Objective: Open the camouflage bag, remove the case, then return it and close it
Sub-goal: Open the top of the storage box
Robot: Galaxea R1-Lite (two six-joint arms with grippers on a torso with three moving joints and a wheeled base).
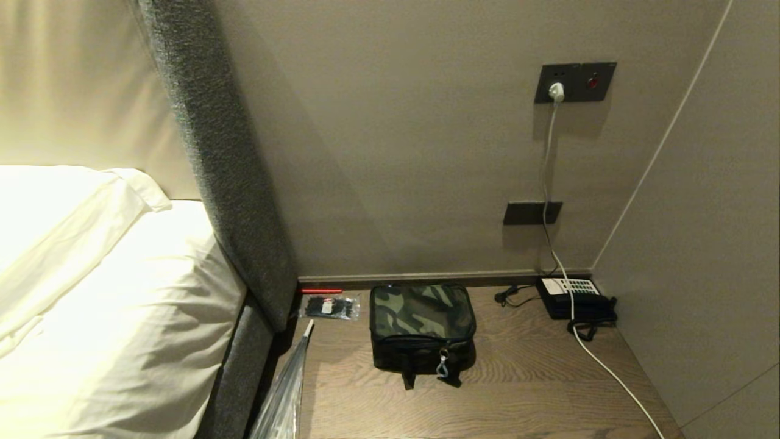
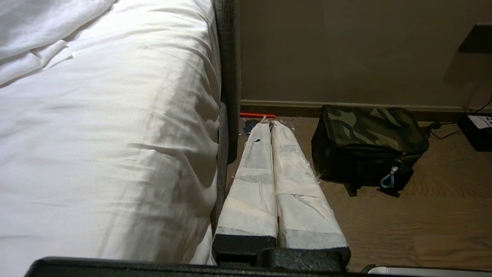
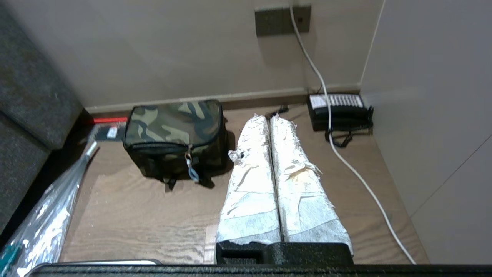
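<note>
Your white-sheeted bed [image 1: 109, 292] lies left of the brown wooden floor [image 1: 518, 390], where the zipped boxy camouflage bag [image 1: 422, 326] sits near the wall. Both pincers hang apart from it, left pincer [image 2: 271, 125] and right pincer [image 3: 269, 120] each pressed closed on nothing.

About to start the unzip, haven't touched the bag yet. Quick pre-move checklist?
1. Bag upright on the floor, nothing on top: ok.
2. Lid zipped shut, blue clip hanging at the front: ok.
3. Left tool shut, holding nothing: ok.
4. Right tool shut, holding nothing, beside the bag and apart from it: ok.
5. White cable and phone away from the bag: ok.
6. Case inside: cannot tell, bag closed.
</note>
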